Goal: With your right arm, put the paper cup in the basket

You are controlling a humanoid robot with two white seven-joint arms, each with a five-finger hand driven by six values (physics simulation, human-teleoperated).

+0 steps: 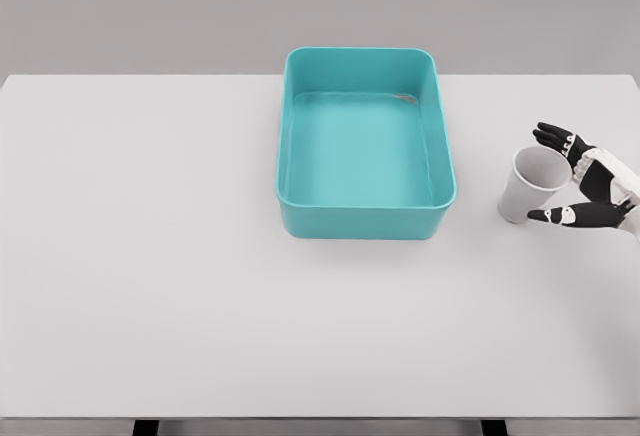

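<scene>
A white paper cup (pixel 527 185) stands on the white table (pixel 180 256) to the right of the basket, leaning slightly with its mouth toward the right. My right hand (pixel 556 176) comes in from the right edge, fingers spread around the cup's rim: the upper fingers (pixel 553 138) reach over the far side, the thumb (pixel 560 216) lies along the near side. The hand is open and close beside the cup, not closed on it. The teal basket (pixel 364 218) sits at the table's middle back, with a small greyish thing in its back right corner. My left arm does not show.
The table's front edge runs along the bottom of the view, and its back edge lies just behind the basket. A gap of bare table separates the basket's right wall from the cup.
</scene>
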